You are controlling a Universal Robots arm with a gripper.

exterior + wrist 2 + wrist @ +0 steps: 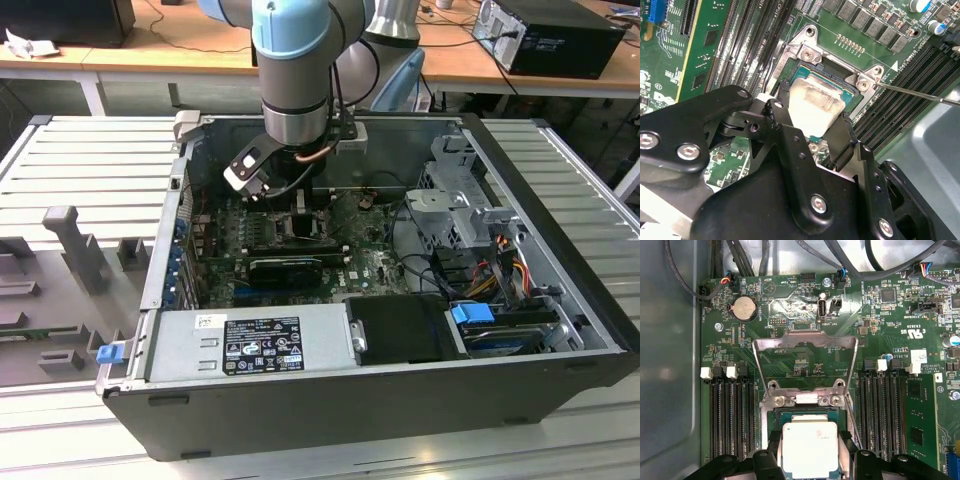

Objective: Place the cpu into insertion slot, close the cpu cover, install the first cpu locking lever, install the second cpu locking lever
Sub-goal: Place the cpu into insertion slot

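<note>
The cpu (809,449), a pale square chip, sits over the insertion slot (771,416) on the green board. My gripper (809,440) is shut on the cpu, one black finger against each of two opposite edges. The second wrist view gives the same hold: gripper (812,112), cpu (816,102), slot frame (837,74). The cpu cover (805,341) stands swung open beyond the slot, its window showing the board behind. A thin locking lever (920,95) sticks out sideways, unlatched. In the exterior view the gripper (300,215) reaches down into the open computer case.
Long black memory slots (730,415) flank the socket on both sides. A black card (285,268) lies on the board just in front of the arm. A power supply (250,345), drive cage (455,205), loose cables (420,265) and the case walls (160,250) crowd around.
</note>
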